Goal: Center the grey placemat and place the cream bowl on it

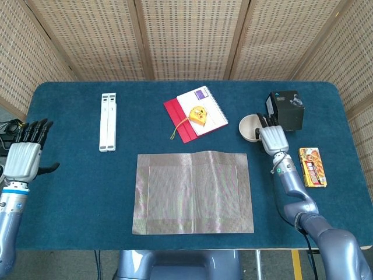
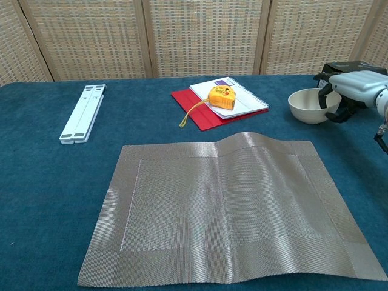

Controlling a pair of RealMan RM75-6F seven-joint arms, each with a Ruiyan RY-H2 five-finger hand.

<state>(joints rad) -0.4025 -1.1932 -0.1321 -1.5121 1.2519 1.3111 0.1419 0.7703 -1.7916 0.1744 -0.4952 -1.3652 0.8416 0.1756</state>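
The grey woven placemat (image 1: pixel 193 192) (image 2: pixel 230 212) lies flat near the table's front edge, with a ripple along its far edge. Beyond its far right corner is the cream bowl (image 1: pixel 250 128) (image 2: pixel 308 105), which looks slightly tilted. My right hand (image 1: pixel 272 139) (image 2: pixel 351 88) grips the bowl's right rim, fingers curled inside and thumb outside. My left hand (image 1: pixel 24 156) hovers by the table's left edge with fingers straight and apart, holding nothing. The chest view does not show it.
A black box (image 1: pixel 285 109) (image 2: pixel 337 69) stands just behind the bowl. An orange snack packet (image 1: pixel 312 166) lies right of my right forearm. A red and white notebook (image 1: pixel 205 108) (image 2: pixel 239 99) carries a yellow tape measure (image 1: pixel 197 115) (image 2: pixel 221 96). A white folded stand (image 1: pixel 108 121) (image 2: pixel 83 113) lies far left.
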